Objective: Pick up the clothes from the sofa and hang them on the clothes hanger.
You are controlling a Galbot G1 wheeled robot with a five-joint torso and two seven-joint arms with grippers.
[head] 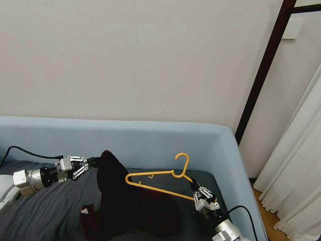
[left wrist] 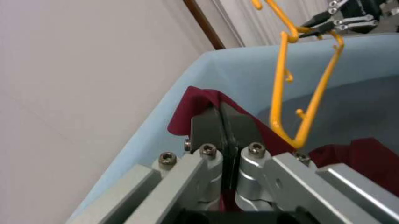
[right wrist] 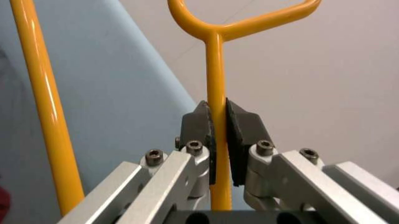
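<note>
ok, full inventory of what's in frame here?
garment: 1, dark red, heaped on the sofa seat, one end lifted by the left gripper
clothes hanger: 1, yellow, held up above the seat just right of the garment
sofa: 1, light blue back and arm, grey seat
wall: plain off-white, behind the sofa
rack: 1, dark, right of the sofa
curtain: white, far right
left gripper: 1, silver with black fingers, over the left of the seat, shut on the garment
right gripper: 1, same build, low on the right, fingers clamped on the hanger's right shoulder beside the hook
</note>
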